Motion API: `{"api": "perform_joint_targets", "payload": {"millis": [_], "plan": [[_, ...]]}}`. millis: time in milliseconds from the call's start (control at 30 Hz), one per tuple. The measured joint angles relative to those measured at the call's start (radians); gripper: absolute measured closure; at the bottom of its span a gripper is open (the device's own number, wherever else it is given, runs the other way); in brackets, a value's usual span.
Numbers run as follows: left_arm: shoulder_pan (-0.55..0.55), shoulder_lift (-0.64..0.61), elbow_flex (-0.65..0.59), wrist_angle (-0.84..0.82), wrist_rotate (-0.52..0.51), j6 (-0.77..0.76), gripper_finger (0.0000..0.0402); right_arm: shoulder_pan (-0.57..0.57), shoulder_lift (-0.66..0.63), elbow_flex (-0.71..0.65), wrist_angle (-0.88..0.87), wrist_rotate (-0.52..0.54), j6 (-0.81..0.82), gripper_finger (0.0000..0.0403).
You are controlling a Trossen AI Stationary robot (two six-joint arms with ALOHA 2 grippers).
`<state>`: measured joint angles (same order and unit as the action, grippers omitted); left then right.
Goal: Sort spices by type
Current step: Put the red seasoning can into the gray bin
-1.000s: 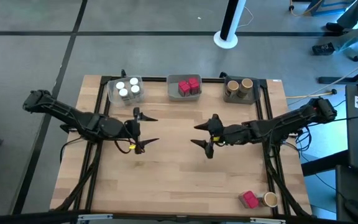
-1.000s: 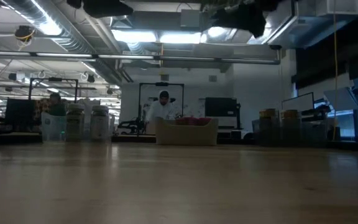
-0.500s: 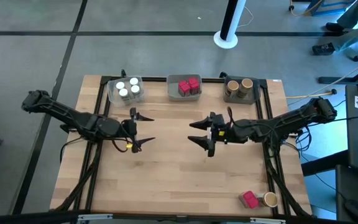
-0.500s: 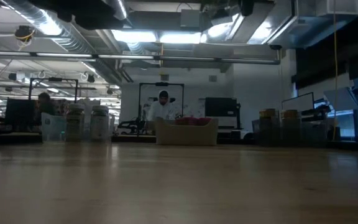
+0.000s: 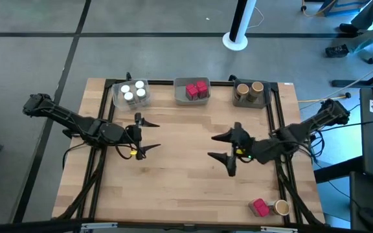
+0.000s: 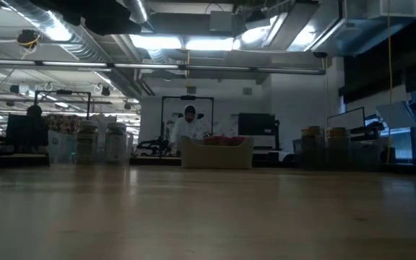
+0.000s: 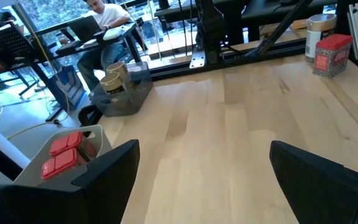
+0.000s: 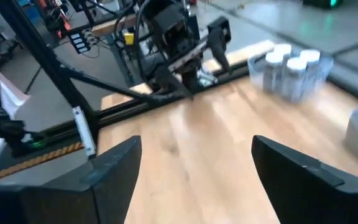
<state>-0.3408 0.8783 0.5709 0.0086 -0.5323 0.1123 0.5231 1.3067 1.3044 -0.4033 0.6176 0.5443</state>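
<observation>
Wooden table (image 5: 173, 188) holds three filled trays along its top edge, while your right gripper (image 5: 227, 155), fingers spread and empty, must next reach the red packet (image 5: 259, 208) and tan jar (image 5: 281, 208) at lower right; left gripper (image 5: 142, 135) waits open, centre-left.

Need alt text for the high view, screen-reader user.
Overhead view of a wooden table: both arms hover mid-table, left gripper and right gripper open and empty. Three trays along the far edge hold white-capped jars, red packets and brown jars; one red packet and one jar remain unsorted.
</observation>
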Motion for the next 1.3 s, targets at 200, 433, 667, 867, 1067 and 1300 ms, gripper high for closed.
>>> {"api": "perform_joint_targets", "payload": {"millis": [200, 433, 667, 867, 1067, 1300], "plan": [[0.000, 0.000, 0.000, 0.000, 0.000, -0.004, 0.0055, 0.070, 0.000, 0.036, -0.137, -0.054, 0.247, 0.0100], [0.000, 0.000, 0.000, 0.001, 0.000, 0.028, 0.0055, 0.132, 0.009, 0.037, -0.259, -0.105, 0.561, 0.0100], [0.002, -0.001, 0.000, 0.028, 0.000, 0.110, 0.0055, 0.155, 0.083, 0.036, -0.443, -0.247, 0.856, 0.0100], [0.002, -0.002, 0.000, 0.055, 0.000, 0.152, 0.0055, 0.156, 0.167, 0.035, -0.592, -0.503, 1.046, 0.0100], [0.002, -0.001, 0.000, 0.063, 0.000, 0.159, 0.0055, 0.205, 0.229, 0.035, -0.671, -0.643, 1.157, 0.0100], [0.002, -0.002, 0.000, 0.061, 0.000, 0.158, 0.0055, 0.282, 0.301, 0.035, -0.678, -0.732, 1.221, 0.0100]]}}
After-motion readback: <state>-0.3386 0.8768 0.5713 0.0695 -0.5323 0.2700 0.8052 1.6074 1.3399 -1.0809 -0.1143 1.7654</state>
